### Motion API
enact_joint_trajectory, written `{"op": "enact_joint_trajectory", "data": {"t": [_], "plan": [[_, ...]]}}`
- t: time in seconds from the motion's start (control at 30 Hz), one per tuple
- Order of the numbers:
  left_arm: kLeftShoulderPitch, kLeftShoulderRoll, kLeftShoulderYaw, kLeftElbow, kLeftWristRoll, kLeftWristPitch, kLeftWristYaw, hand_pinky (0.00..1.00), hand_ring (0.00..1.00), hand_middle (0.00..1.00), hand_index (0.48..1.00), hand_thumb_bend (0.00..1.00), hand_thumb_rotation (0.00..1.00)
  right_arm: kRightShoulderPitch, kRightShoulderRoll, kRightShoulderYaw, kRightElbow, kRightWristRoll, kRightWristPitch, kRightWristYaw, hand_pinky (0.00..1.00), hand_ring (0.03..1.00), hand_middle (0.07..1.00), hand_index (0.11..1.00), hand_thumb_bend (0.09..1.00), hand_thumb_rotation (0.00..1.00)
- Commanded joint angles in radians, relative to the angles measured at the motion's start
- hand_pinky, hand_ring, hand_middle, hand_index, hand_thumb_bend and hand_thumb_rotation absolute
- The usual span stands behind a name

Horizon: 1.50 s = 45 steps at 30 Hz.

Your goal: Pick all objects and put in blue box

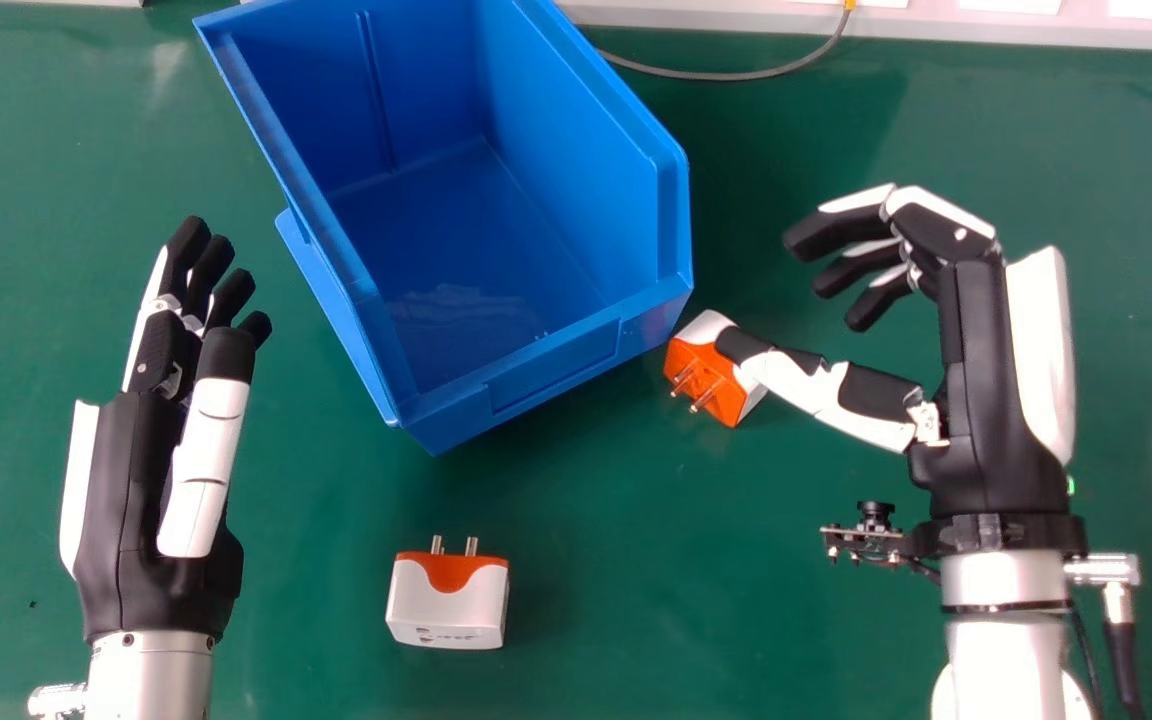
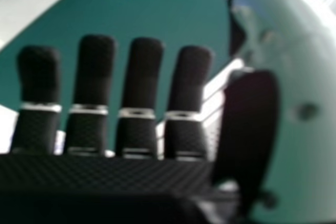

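Head view | pickup of far plug (image 1: pixel 726 388), beside box (image 1: pixel 576 170), is apparently being prepared | near plug (image 1: pixel 448 608) is seen on tabletop (image 1: pixel 656 600) | right hand (image 1: pixel 981 380) is held wide, unladen; left hand (image 1: pixel 116 480) is relaxed, open | next, far plug should be enclosed securely, then lifted.

The green bench (image 1: pixel 636 600) is carrying the blue box (image 1: pixel 576 150), with one plug (image 1: pixel 730 399) lying just beside its right corner, another plug (image 1: pixel 448 605) sitting nearer the robot, and a cable (image 1: pixel 716 76) curving along the far side.
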State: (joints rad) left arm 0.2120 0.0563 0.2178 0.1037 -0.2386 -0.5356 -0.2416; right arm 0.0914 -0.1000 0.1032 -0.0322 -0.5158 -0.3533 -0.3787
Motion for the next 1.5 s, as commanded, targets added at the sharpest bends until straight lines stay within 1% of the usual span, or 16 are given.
{"op": "enact_joint_trajectory", "data": {"t": [0.0,0.2,0.4,0.43,0.57,0.6,0.67,0.7,0.73,0.77,0.83,0.87,1.0,1.03,1.23,1.47], "plan": [[0.005,0.007,0.004,-0.010,-0.004,-0.025,-0.004,0.93,0.95,0.96,0.942,0.77,0.77,-0.016,0.004,-0.009,0.002,-0.010,0.008,-0.022,0.33,0.449,0.527,0.489,0.497,0.00],[0.009,0.008,0.003,-0.020,-0.004,-0.014,-0.003,0.93,0.94,0.96,0.942,0.77,0.77,-0.002,-0.006,0.030,0.023,-0.074,0.030,-0.014,0.33,0.447,0.527,0.490,0.497,0.00],[0.012,0.009,0.002,-0.031,-0.003,0.000,0.003,0.93,0.94,0.96,0.943,0.77,0.78,0.015,-0.022,0.075,-0.011,-0.170,0.135,0.028,0.33,0.447,0.529,0.500,0.496,0.00],[0.011,0.009,0.002,-0.031,0.000,-0.002,0.005,0.93,0.94,0.96,0.944,0.77,0.79,0.017,-0.023,0.079,-0.017,-0.178,0.152,0.035,0.43,0.542,0.616,0.591,0.586,0.08],[0.010,0.008,0.001,-0.030,0.000,-0.005,0.005,0.93,0.94,0.96,0.944,0.77,0.79,0.021,-0.029,0.096,-0.036,-0.202,0.202,0.055,0.43,0.542,0.616,0.591,0.586,0.08],[0.010,0.008,0.001,-0.030,0.001,-0.007,0.005,0.93,0.94,0.96,0.945,0.77,0.79,0.022,-0.033,0.100,-0.040,-0.208,0.213,0.063,0.53,0.634,0.693,0.673,0.669,0.19],[0.009,0.010,0.001,-0.026,0.001,-0.010,0.002,0.93,0.94,0.96,0.945,0.77,0.79,0.022,-0.041,0.109,-0.046,-0.220,0.234,0.076,0.53,0.634,0.693,0.673,0.669,0.19],[0.007,0.010,0.001,-0.022,0.000,-0.012,0.001,0.93,0.94,0.96,0.945,0.77,0.79,0.021,-0.043,0.112,-0.046,-0.223,0.240,0.079,0.61,0.707,0.754,0.739,0.736,0.29],[0.006,0.010,0.002,-0.020,-0.001,-0.014,0.001,0.93,0.94,0.96,0.945,0.77,0.79,0.019,-0.046,0.115,-0.045,-0.223,0.243,0.081,0.61,0.707,0.754,0.739,0.736,0.29],[0.005,0.009,0.003,-0.019,-0.001,-0.015,0.002,0.93,0.94,0.96,0.945,0.77,0.80,0.018,-0.050,0.117,-0.043,-0.221,0.243,0.083,0.68,0.766,0.803,0.791,0.789,0.37],[0.006,0.007,0.002,-0.022,-0.004,-0.012,0.001,0.93,0.94,0.96,0.945,0.77,0.80,0.017,-0.056,0.120,-0.043,-0.213,0.245,0.089,0.68,0.766,0.803,0.791,0.789,0.37],[0.006,0.008,0.002,-0.022,-0.007,-0.009,-0.001,0.93,0.94,0.96,0.946,0.77,0.80,0.017,-0.058,0.121,-0.045,-0.210,0.246,0.091,0.73,0.813,0.843,0.833,0.832,0.44],[0.007,0.009,0.002,-0.025,-0.001,-0.006,0.003,0.93,0.94,0.96,0.946,0.77,0.80,0.015,-0.065,0.123,-0.047,-0.212,0.253,0.085,0.73,0.813,0.843,0.833,0.832,0.44],[0.007,0.009,0.002,-0.025,-0.002,-0.005,0.003,0.93,0.94,0.96,0.946,0.77,0.79,0.015,-0.066,0.124,-0.048,-0.214,0.256,0.084,0.77,0.850,0.874,0.867,0.866,0.49],[0.012,0.009,0.001,-0.032,-0.001,-0.006,0.003,0.93,0.94,0.96,0.946,0.78,0.80,0.022,-0.068,0.127,-0.061,-0.218,0.268,0.080,0.81,0.880,0.900,0.893,0.893,0.54],[0.012,0.009,0.002,-0.024,-0.008,-0.015,-0.007,0.93,0.94,0.96,0.945,0.78,0.80,0.024,-0.068,0.131,-0.060,-0.213,0.279,0.088,0.89,0.939,0.949,0.946,0.946,0.64]]}}
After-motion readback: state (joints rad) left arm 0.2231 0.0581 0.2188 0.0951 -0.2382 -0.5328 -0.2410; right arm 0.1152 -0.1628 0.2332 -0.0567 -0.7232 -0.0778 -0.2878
